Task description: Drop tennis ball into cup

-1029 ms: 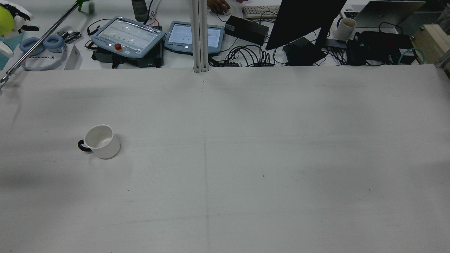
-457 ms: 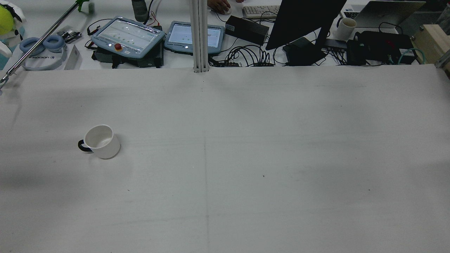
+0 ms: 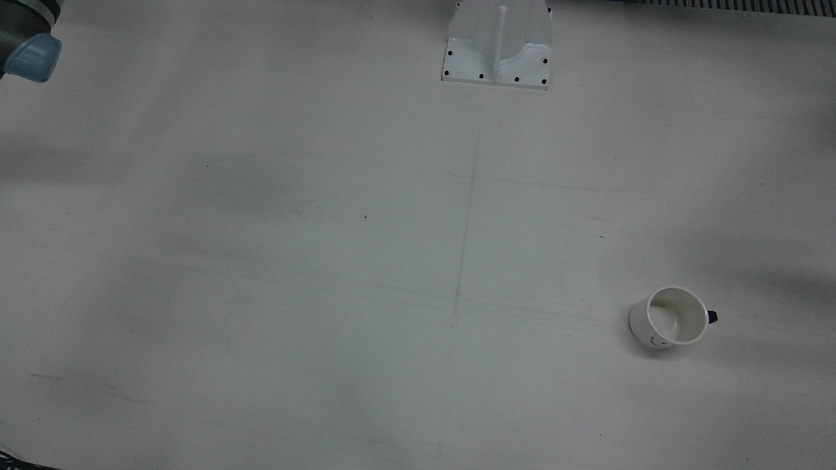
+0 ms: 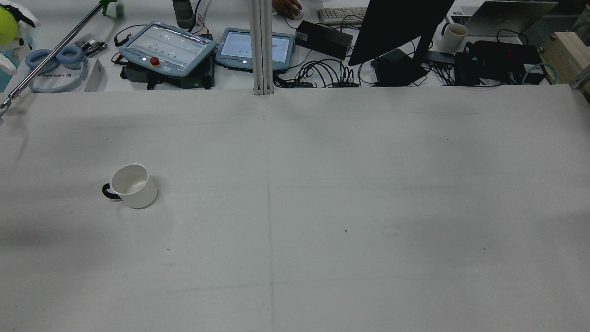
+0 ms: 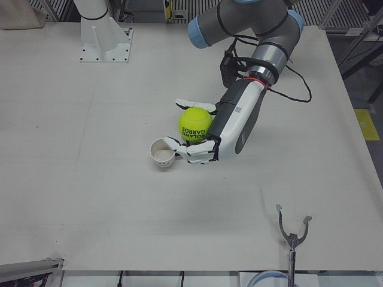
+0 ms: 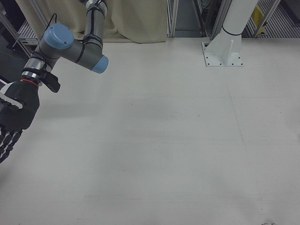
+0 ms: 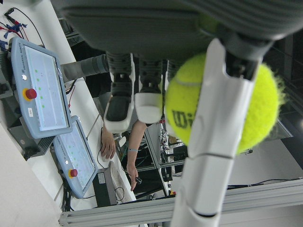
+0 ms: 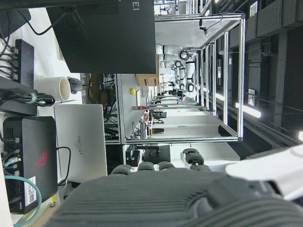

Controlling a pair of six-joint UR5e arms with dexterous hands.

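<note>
My left hand (image 5: 206, 140) is shut on a yellow-green tennis ball (image 5: 195, 122) and holds it up off the table. The ball shows right of centre in the left hand view (image 7: 222, 104) with fingers (image 7: 208, 142) across it. In the rear view the ball (image 4: 6, 20) shows only at the top left corner. A white cup (image 4: 131, 186) with a black handle stands upright and empty on the table's left half; it also shows in the front view (image 3: 673, 316) and the left-front view (image 5: 161, 152), just left of the hand. My right hand (image 6: 14, 117) hangs open and empty at the table's side.
A metal grabber stick (image 5: 292, 239) lies at the table's front edge, also in the rear view (image 4: 50, 50). An arm pedestal (image 3: 498, 46) stands at the table's back. Beyond the table are teach pendants (image 4: 168, 46), a monitor (image 4: 401, 27) and cables.
In the rear view the ball and left hand have drifted slightly up and towards the top left corner, so less of the hand shows. The cup has not moved.
</note>
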